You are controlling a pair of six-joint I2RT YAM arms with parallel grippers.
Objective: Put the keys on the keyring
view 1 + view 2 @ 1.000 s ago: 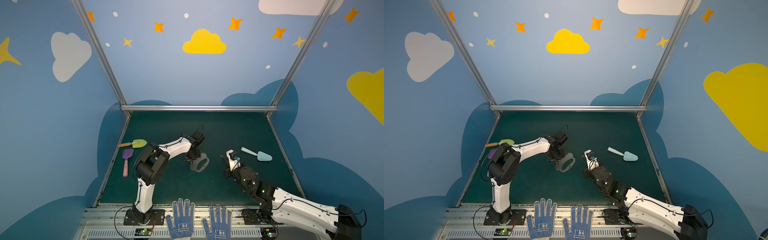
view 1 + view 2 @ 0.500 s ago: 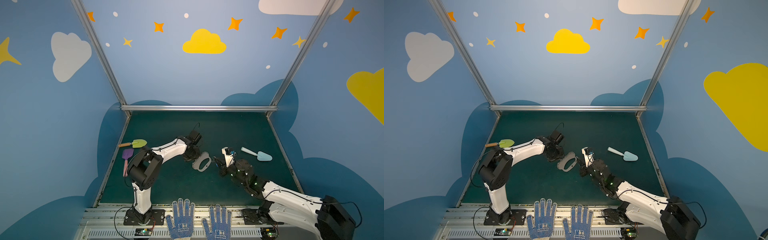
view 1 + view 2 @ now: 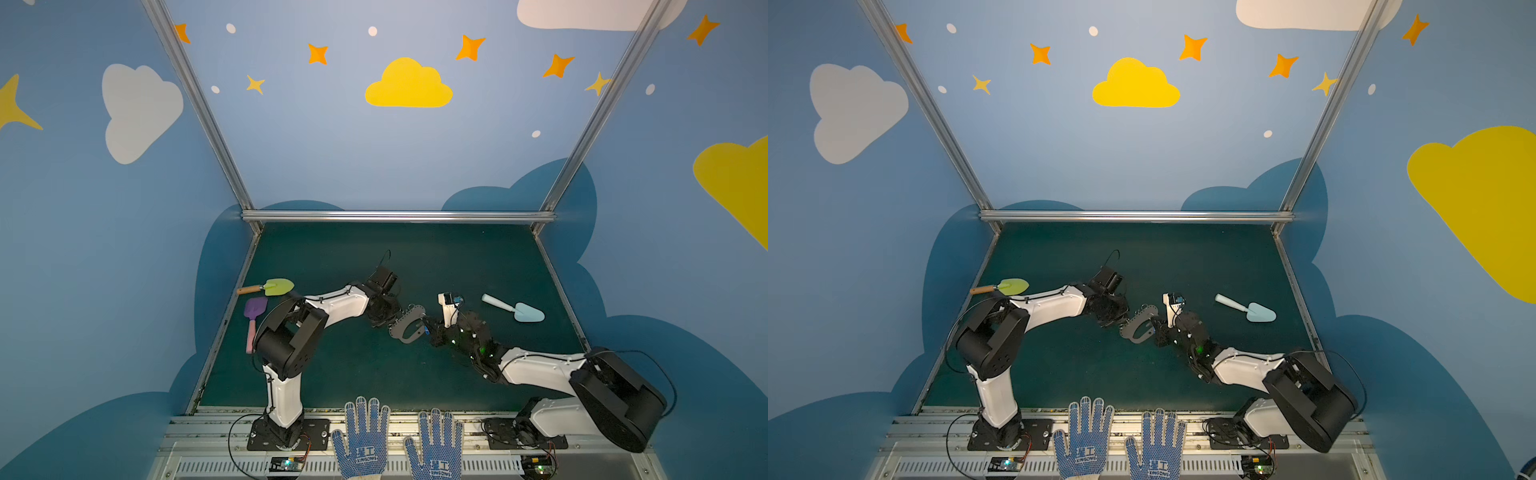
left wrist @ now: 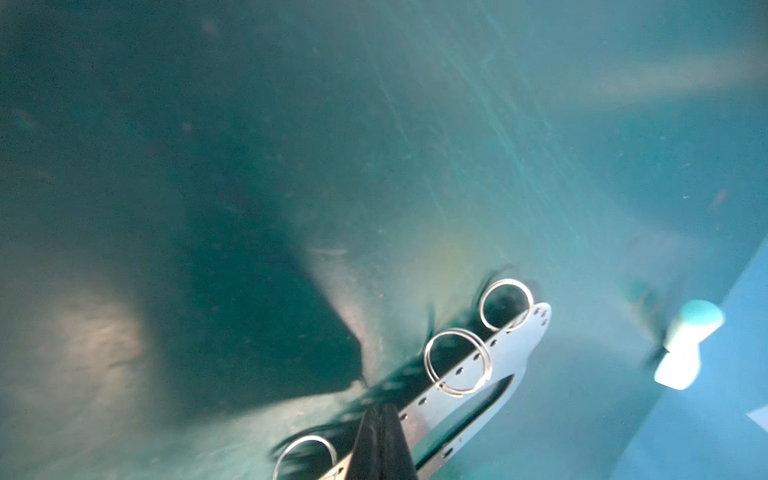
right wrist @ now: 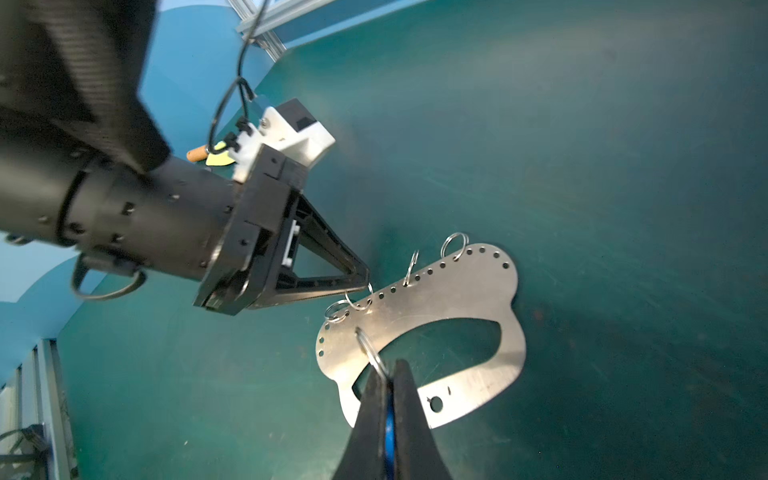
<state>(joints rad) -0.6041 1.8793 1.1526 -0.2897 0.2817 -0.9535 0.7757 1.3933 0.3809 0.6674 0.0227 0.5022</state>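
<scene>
Right wrist view: right gripper [image 5: 388, 368] pressed together on keys [image 5: 389, 419], only blue tag sliver visible between fingers [image 5: 409, 407]; wire ring [image 5: 371, 351] juts from that pinch, free above keyring. Left gripper [image 5: 366, 277] pinches small wire ring at keyring's holed edge. Both top views: keyring [image 3: 409, 326] between grippers near desk [image 3: 353, 374] centre, left gripper at its 9 o'clock, right gripper at 3 o'clock; spade [image 3: 515, 309] lies beyond, also 3 o'clock.

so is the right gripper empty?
No, a blue tag sits pinched between the shut jaws of the right gripper.
</scene>
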